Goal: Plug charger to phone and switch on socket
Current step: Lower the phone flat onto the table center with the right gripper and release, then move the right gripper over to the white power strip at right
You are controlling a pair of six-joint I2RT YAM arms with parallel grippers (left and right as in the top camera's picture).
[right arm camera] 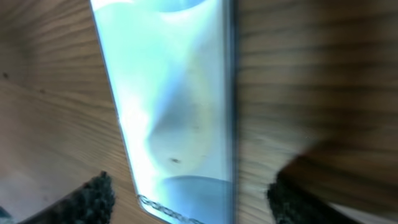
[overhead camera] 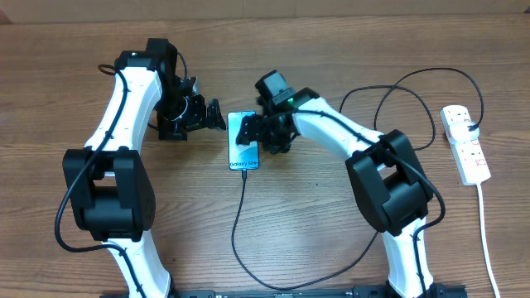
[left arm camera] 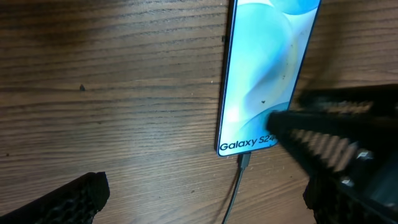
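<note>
The phone [overhead camera: 242,153] lies flat on the wooden table, screen up, reading "Galaxy S24". It also shows in the left wrist view [left arm camera: 267,68] and the right wrist view [right arm camera: 174,93]. The charger, a thin black cable [overhead camera: 235,228], has its tip in the phone's bottom end [left arm camera: 244,160]. From there it loops along the front edge and back to the socket [overhead camera: 465,149] at the far right. My right gripper [overhead camera: 255,134] [right arm camera: 196,202] is open, its fingers spread over the phone. My left gripper [overhead camera: 215,118] [left arm camera: 211,205] is open and empty, just left of the phone.
The socket's thick white cord [overhead camera: 484,240] runs down to the table's front right. A white plug [overhead camera: 472,127] sits in the strip. The cable makes wide loops [overhead camera: 406,91] behind my right arm.
</note>
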